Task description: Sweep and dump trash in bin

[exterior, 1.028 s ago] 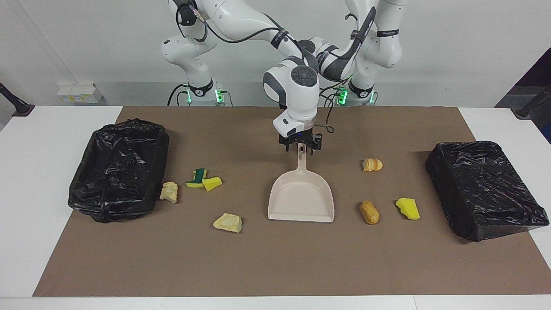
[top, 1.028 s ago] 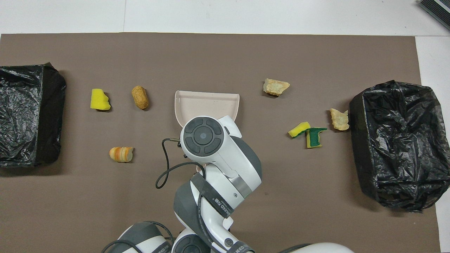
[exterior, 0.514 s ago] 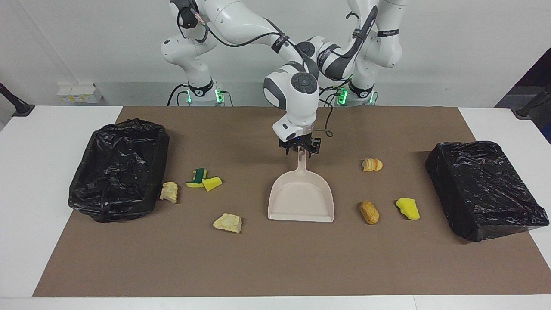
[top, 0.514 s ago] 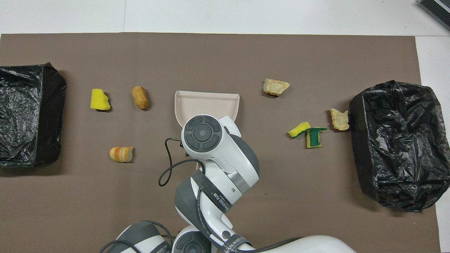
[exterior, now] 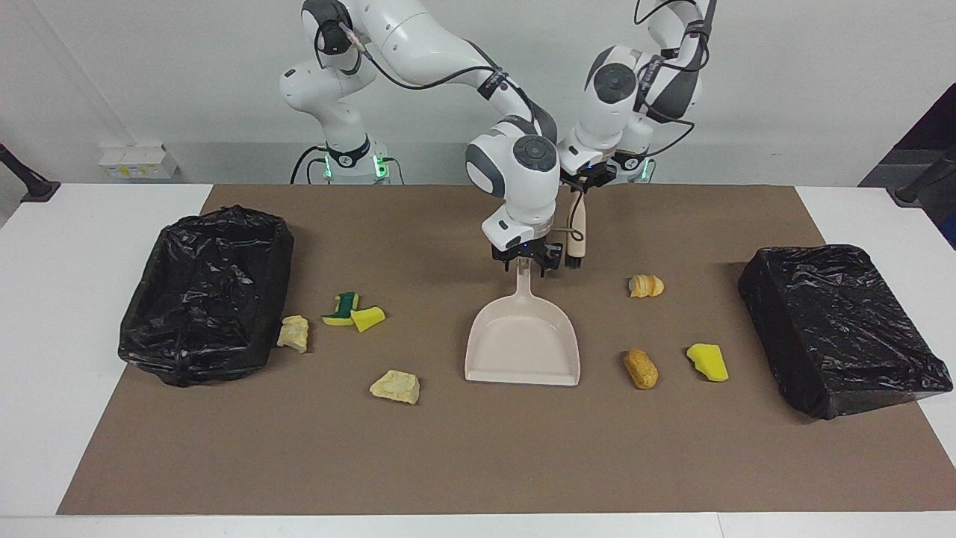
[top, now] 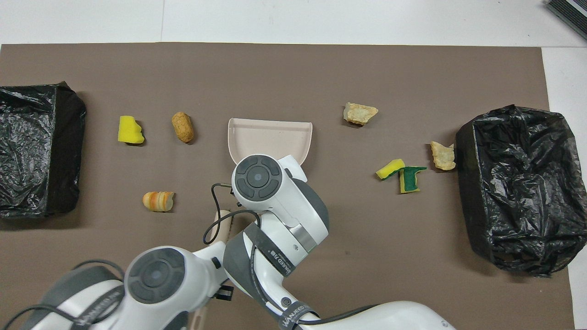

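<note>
- Brown mat [exterior: 478,463] covers most of the table and carries everything.
- The beige dustpan [exterior: 523,351] lies flat at the mat's middle, its handle pointing to the robots' edge.
- The right gripper [exterior: 525,258] is down at the handle's tip. I cannot tell whether it grips. From overhead the wrist hides both handle and gripper.
- The left gripper [exterior: 579,183] is clamped on the hand brush [exterior: 576,235], which hangs bristles down over the mat beside the dustpan's handle. From overhead only a short piece of the brush shows between the arms.
- The trash lies loose on the mat in two groups.
- Toward the right arm's end are a pale lump [exterior: 293,332] touching the open bin [exterior: 205,295], a green-and-yellow sponge [exterior: 343,308] touching a yellow chunk [exterior: 367,318], and a second pale piece [exterior: 395,386].
- Toward the left arm's end are a striped bread bit [exterior: 646,285], a brown roll [exterior: 641,368] and a yellow wedge [exterior: 708,362].
- The black-wrapped bin [exterior: 840,329] at that end shows no clear opening, and the overhead picture's edge cuts it off.
</note>
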Action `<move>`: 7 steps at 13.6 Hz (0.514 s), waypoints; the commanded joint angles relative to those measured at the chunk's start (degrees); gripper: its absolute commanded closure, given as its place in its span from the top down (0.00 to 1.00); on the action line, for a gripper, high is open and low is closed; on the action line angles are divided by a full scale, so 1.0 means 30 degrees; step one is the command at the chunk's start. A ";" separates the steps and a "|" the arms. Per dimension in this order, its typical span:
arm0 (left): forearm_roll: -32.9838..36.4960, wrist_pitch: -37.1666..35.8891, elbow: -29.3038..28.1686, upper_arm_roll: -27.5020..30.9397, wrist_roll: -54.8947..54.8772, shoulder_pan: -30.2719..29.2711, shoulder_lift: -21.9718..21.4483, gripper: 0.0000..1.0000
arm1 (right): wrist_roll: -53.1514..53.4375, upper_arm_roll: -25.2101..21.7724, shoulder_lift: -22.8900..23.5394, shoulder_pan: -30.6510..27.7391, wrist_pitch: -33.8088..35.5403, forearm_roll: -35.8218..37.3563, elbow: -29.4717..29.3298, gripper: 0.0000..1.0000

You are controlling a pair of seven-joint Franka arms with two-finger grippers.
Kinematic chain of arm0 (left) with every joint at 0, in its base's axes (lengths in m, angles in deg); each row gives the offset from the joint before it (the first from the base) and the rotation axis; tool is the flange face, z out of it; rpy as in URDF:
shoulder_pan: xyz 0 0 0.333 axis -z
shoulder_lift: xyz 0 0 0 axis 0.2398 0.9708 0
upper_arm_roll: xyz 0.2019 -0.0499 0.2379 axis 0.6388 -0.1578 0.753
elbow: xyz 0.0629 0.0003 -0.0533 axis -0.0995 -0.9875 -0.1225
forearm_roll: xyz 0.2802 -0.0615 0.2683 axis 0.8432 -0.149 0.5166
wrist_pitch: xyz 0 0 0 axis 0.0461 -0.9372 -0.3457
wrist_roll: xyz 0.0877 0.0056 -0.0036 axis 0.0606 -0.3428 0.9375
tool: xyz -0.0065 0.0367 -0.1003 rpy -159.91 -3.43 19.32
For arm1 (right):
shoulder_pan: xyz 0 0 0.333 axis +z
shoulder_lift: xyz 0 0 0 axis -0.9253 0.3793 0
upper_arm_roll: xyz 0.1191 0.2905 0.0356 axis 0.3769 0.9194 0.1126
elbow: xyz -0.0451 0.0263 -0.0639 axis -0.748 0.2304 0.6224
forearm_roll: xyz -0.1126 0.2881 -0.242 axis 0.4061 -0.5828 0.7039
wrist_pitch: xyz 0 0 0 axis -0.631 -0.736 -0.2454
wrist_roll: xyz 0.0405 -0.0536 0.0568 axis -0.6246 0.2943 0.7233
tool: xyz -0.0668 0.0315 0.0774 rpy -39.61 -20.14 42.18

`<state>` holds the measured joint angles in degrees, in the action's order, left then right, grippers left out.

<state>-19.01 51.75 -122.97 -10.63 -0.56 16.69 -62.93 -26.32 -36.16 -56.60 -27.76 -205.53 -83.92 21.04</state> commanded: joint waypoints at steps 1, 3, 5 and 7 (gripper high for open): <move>0.1167 0.0194 0.0691 -0.0327 -0.1610 -0.2589 0.0692 0.00 | 0.0204 0.0091 -0.0366 -0.0076 -0.0374 0.0343 0.0518 0.65; 0.1404 0.1158 0.2066 -0.0298 -0.4707 -0.4932 0.2212 0.00 | 0.0174 0.0091 -0.0366 -0.0046 -0.0228 0.0372 0.0519 0.29; 0.1550 0.2301 0.4172 -0.0327 -0.7377 -0.7596 0.4260 0.00 | -0.0087 0.0091 -0.0396 -0.0046 -0.0140 0.0576 0.0490 0.00; 0.2685 0.2978 0.6397 -0.0298 -0.9111 -0.8748 0.6574 0.00 | -0.0556 0.0062 -0.0454 -0.0017 0.0036 0.0724 0.0343 0.00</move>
<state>-13.95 59.99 -112.52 -10.64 -23.68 -6.20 -52.24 -26.64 -36.17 -56.69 -27.64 -205.44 -82.86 21.09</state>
